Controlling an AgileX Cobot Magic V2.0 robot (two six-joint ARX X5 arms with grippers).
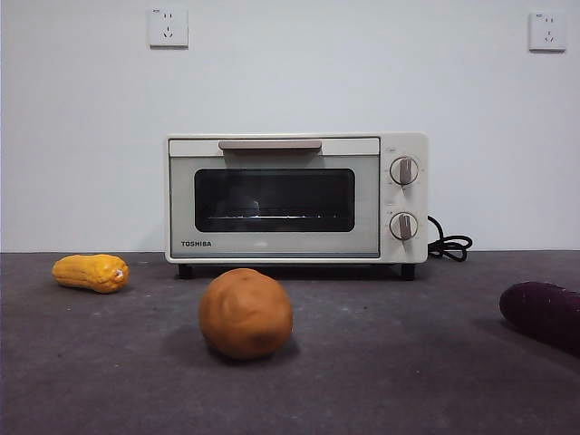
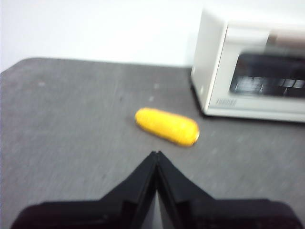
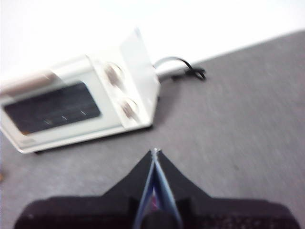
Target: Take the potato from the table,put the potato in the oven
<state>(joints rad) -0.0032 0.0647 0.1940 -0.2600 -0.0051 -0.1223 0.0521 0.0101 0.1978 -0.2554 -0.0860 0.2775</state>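
The round orange-brown potato (image 1: 246,314) rests on the dark grey table (image 1: 381,381), in front of the oven. The cream-white TOSHIBA oven (image 1: 295,198) stands at the back with its glass door closed. It also shows in the left wrist view as the oven (image 2: 252,71) and in the right wrist view as the oven (image 3: 81,102). My left gripper (image 2: 156,155) is shut, hanging above the table short of the yellow vegetable. My right gripper (image 3: 155,152) is shut too, above bare table near the oven's knob side. Neither arm shows in the front view.
A bumpy yellow-orange vegetable (image 1: 91,272) lies at the left, also seen as the yellow vegetable (image 2: 167,126) beside the oven. A dark purple vegetable (image 1: 542,313) lies at the right edge. The oven's black cord (image 1: 449,243) trails at its right side.
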